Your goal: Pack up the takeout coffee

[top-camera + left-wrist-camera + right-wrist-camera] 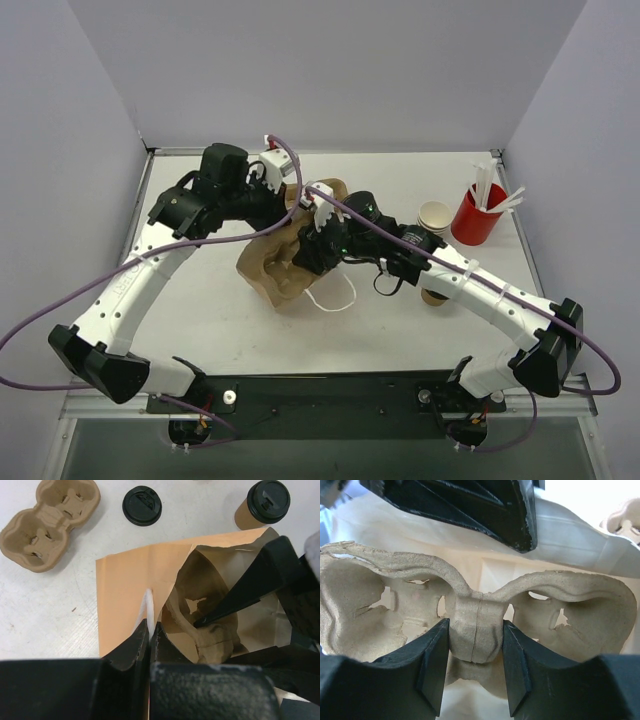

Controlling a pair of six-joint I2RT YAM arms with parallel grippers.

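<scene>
I can read no word, brand or number anywhere here. The loose black lid [142, 505] on the table beside the bag has raised moulded marks. So does the fitted lid [268, 501] on the brown cup [245, 516], which stands right of the bag. Both sets are too small and blurred for me to spell out. On the left side of the scene, the white link [125, 288] of my left arm carries a faint grey marking, which cannot be read from above.
</scene>
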